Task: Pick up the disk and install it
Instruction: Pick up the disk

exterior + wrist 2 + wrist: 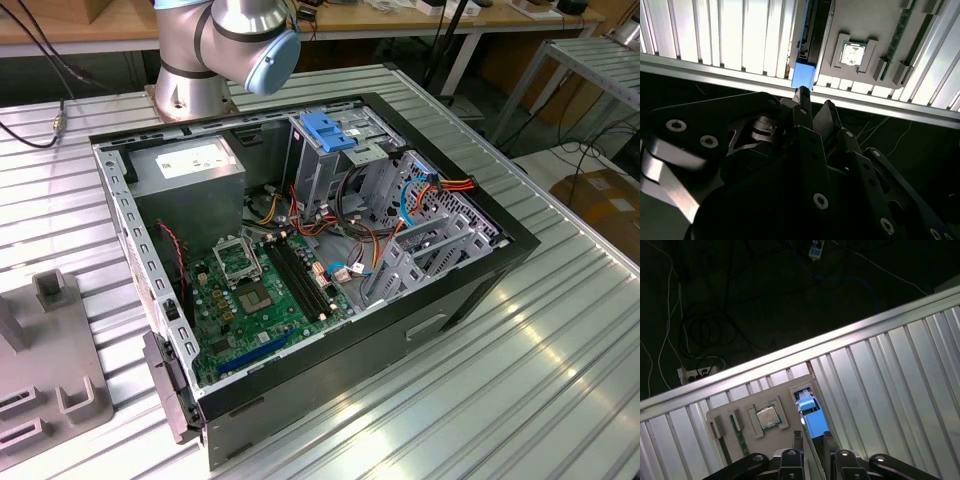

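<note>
The disk stands on edge over its slot in a grey holder plate, with a bright blue rail on its end. In the second wrist view that blue end sits right at the fingertips, and the disk's dark side runs away from them. In both wrist views my gripper has a finger on each side of the disk, shut on it. The open computer case lies in the middle of the exterior view, with a metal drive cage at its back.
The holder plate also carries a processor chip and memory sticks, near the ribbed metal table's edge. Cables lie on the dark floor beyond. Another grey fixture sits at the exterior view's left; the arm's base stands behind the case.
</note>
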